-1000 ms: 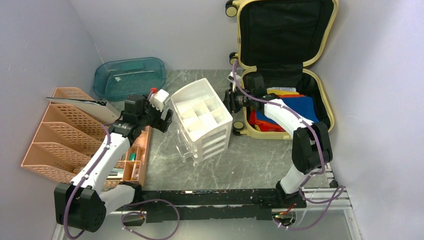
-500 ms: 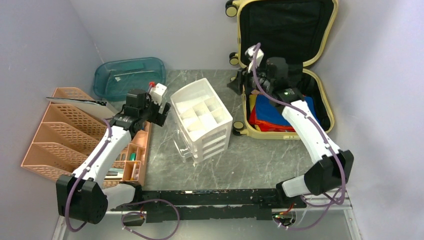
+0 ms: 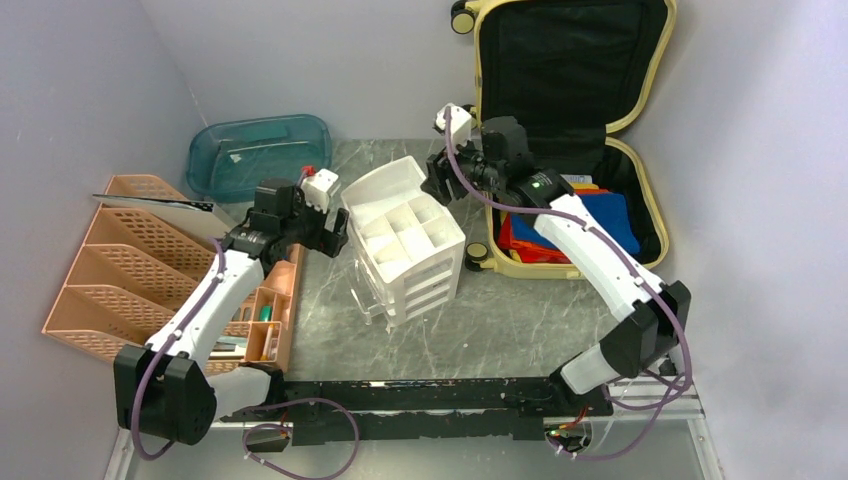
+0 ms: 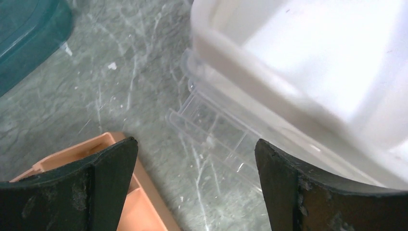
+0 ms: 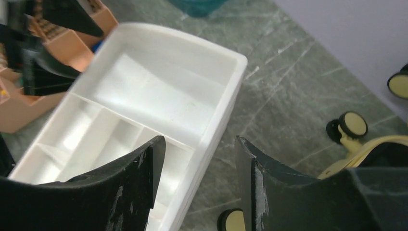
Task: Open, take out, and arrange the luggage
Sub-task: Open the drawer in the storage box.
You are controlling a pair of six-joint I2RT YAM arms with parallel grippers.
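The right gripper [image 3: 437,186], a second ago at the luggage [image 3: 570,70], now hangs over the white drawer unit [image 3: 405,240] with its jaws parted on nothing, the left gripper [image 3: 330,240] spread wide alongside, while the luggage stands open at the far right, still packed, so unpacking appears unfinished.

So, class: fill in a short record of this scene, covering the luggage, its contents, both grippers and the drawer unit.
Luggage: open, lid standing upright
Contents: folded items, blue, red and yellow, inside
Left gripper: open, empty, beside white drawer unit
Right gripper: open, empty, near drawer unit's far end
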